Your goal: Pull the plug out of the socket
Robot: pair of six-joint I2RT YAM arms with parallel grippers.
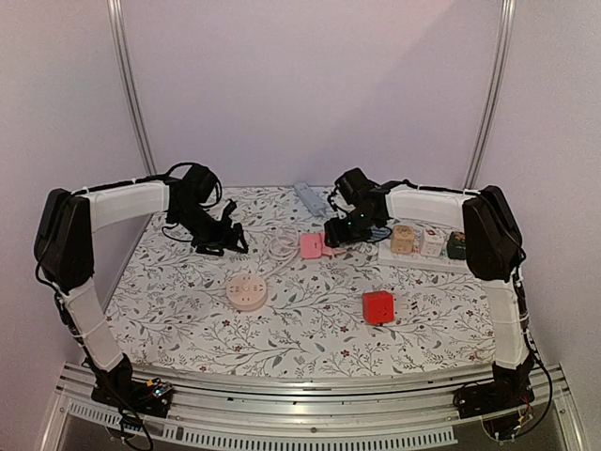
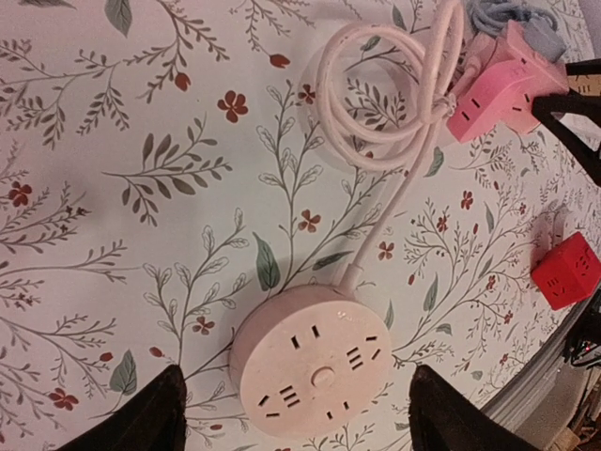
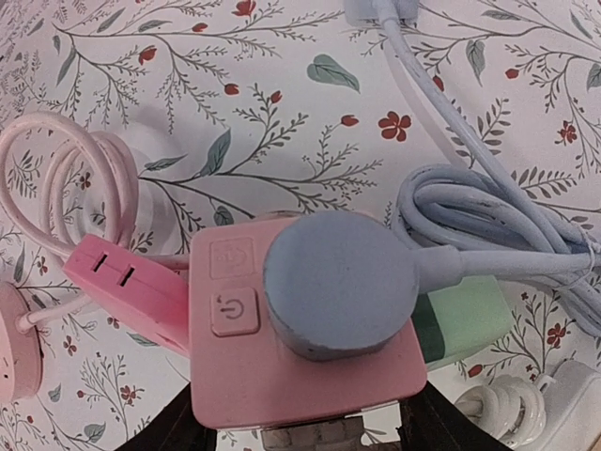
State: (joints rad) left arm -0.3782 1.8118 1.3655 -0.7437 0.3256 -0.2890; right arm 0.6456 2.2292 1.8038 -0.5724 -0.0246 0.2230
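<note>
A pink cube socket holds a round blue-grey plug in its top face; the plug's blue-grey cord lies coiled to its right. My right gripper has a finger at each side of the pink socket and is part open. In the top view the socket sits mid-table just left of the right gripper. My left gripper is open and empty, well left of it. In the left wrist view its fingers straddle a round pink socket lying below.
A second pink block with slots and a looped pink cord lie left of the socket. A green cube touches its right side. A white strip carries several cube sockets. A red cube sits nearer the front.
</note>
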